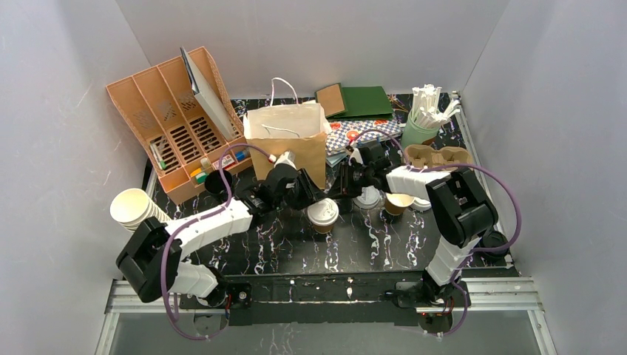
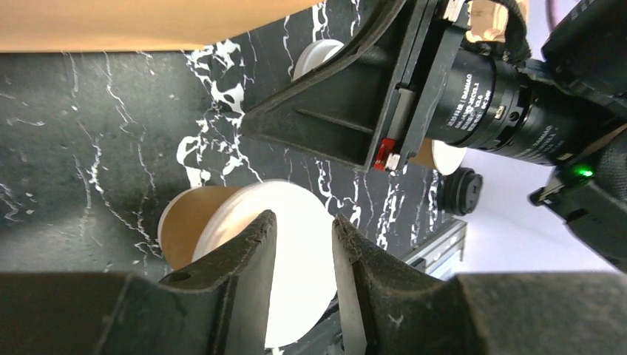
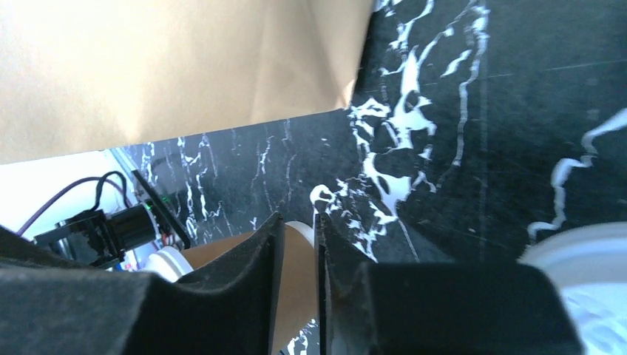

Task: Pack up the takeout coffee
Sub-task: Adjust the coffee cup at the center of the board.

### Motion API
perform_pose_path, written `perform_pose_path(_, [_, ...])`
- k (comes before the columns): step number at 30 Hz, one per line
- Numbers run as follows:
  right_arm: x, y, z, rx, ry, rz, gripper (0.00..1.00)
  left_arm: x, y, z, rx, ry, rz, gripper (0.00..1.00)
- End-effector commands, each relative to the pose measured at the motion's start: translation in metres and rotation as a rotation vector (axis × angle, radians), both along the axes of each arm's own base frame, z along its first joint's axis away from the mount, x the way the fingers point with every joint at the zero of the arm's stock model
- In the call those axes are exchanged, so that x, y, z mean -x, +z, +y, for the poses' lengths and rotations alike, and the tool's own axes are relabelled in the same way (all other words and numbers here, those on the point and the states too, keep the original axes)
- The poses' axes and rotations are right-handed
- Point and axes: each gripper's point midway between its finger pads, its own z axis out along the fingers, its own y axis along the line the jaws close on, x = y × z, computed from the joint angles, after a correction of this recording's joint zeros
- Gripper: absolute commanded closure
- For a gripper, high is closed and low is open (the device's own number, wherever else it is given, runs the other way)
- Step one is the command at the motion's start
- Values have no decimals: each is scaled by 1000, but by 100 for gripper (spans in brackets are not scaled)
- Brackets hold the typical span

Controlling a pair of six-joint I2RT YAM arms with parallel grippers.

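You are only partway through the packing, by my read. The paper bag (image 1: 296, 155) is standing open at the back of the desk (image 1: 296, 251), and no cup is showing inside it from above (its bottom is hidden, so I cannot rule one out). Your left end effector (image 2: 303, 219) is hovering close at the lidded cup (image 1: 322, 213), jaws partly apart, with nothing in the gap that I can see. That cup is standing upright on the desk in front of the bag, lid on, so it is looking ready to load. Your right end effector (image 3: 298, 218) is sitting just right of it, jaws down to a slit. Tan cup wall is showing at the slit, but I cannot tell whether you are pinching anything. A loose lid (image 1: 367, 198) is lying next, just beside the open cup (image 1: 399, 203), which is wearing no lid. The cup carrier (image 1: 436, 156) further right is looking empty. Lidding the second cup and loading both are remaining.
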Motion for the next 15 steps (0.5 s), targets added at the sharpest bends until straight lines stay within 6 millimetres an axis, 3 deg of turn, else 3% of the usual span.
perform_pose_path(1, [-26,34,-18,91,-40,-99,66,-15,33,16,-90,-10,-62,67])
perform_pose_path(4, [-29,57,-31,166,-40,-162,43,-23,57,29,-158,-47,-88,64])
perform_pose_path(8, [-13,88,-50,222,-33,-229,5,-20,87,43,-217,-109,-85,62])
perform_pose_path(11, [10,109,-53,268,27,-307,2,-11,110,50,-222,-132,-79,59])
perform_pose_path(15, [51,120,-37,381,124,-348,2,9,132,64,-203,-119,-56,55])
